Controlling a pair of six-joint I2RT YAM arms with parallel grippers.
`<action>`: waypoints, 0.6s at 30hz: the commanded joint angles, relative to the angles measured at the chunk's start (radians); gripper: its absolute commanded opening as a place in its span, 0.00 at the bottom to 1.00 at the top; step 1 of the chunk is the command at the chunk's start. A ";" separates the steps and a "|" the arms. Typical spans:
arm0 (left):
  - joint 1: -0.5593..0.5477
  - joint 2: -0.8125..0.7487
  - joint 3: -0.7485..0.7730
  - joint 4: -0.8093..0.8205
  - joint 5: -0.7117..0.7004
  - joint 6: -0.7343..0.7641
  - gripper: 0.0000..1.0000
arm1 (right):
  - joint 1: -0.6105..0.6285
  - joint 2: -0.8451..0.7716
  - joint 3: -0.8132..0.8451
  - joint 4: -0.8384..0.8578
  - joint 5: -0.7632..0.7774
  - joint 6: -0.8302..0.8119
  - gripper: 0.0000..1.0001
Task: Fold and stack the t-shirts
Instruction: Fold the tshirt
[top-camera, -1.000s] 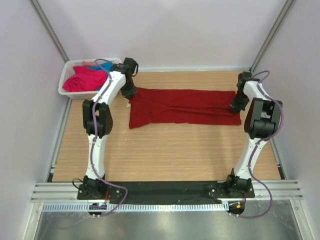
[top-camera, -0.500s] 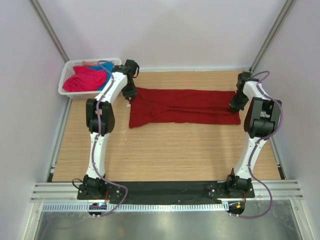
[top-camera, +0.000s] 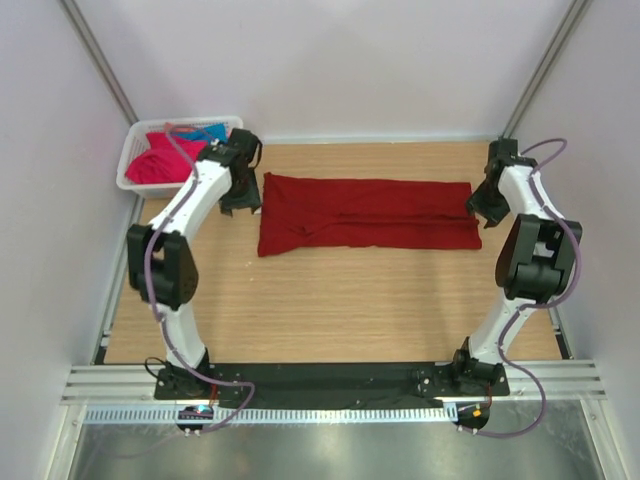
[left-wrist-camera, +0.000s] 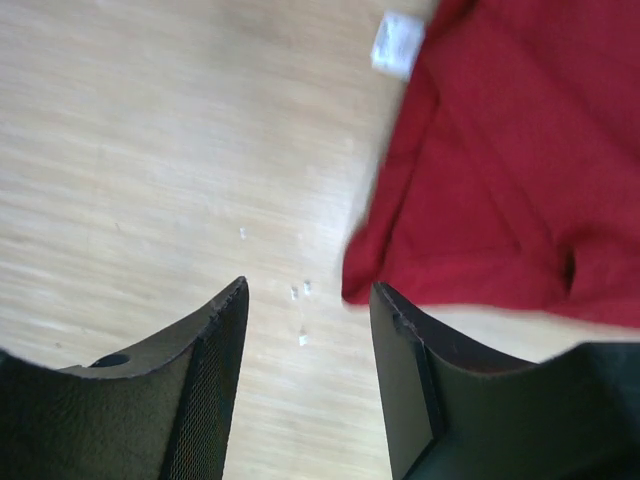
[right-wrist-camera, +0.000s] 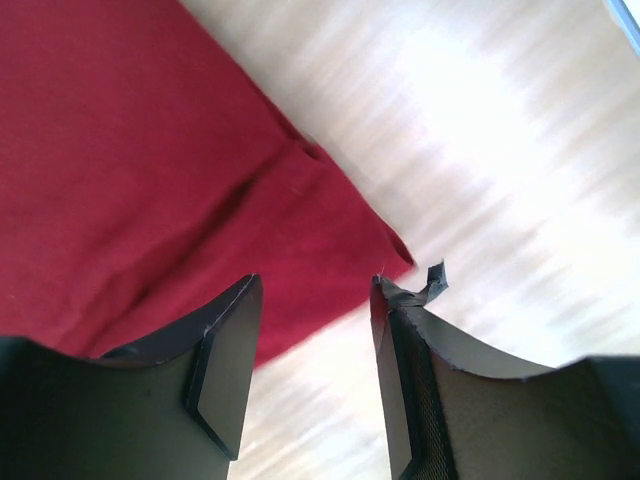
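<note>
- Dark red soft cloth t-shirt (top-camera: 365, 212) is laid as a long flat band across the far half of the light wooden bench (top-camera: 330, 310), apparently already folded lengthwise. A small white neck label (left-wrist-camera: 397, 43) is seen at its left end.
- Left fingers (left-wrist-camera: 215, 360) are spread with nothing pinched, held above bare wood just beside the shirt's near left corner.
- Right fingers (right-wrist-camera: 225, 350) are spread too with nothing pinched, held over the corner at the shirt's right end.
- Step in hand is judged to be a fresh grip at both ends for the crosswise fold.
- To be done well: every layer at each corner should be caught, not only the top one. One end should be lifted clear and carried over onto the other, with edges lined up and no dragging.
- The left end hangs nearer than the rest and is rumpled at its corner. It is better flattened first, or a lopsided fold is likely.
- White plastic lattice basket (top-camera: 130, 170) is seen at the far left corner, with a bright pink t-shirt (top-camera: 160, 165) and a turquoise blue t-shirt (top-camera: 208, 132) inside, not yet folded.
- The basket sits close to the left arm, so a knock is possible on a wide swing.
</note>
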 joint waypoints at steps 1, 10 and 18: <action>-0.027 -0.168 -0.244 0.143 0.112 0.004 0.53 | -0.021 -0.053 -0.069 -0.035 0.031 0.061 0.54; -0.070 -0.138 -0.465 0.326 0.281 -0.077 0.57 | -0.058 -0.017 -0.181 0.086 0.019 0.094 0.53; -0.075 0.008 -0.412 0.332 0.176 -0.049 0.56 | -0.075 0.052 -0.235 0.212 -0.021 0.094 0.50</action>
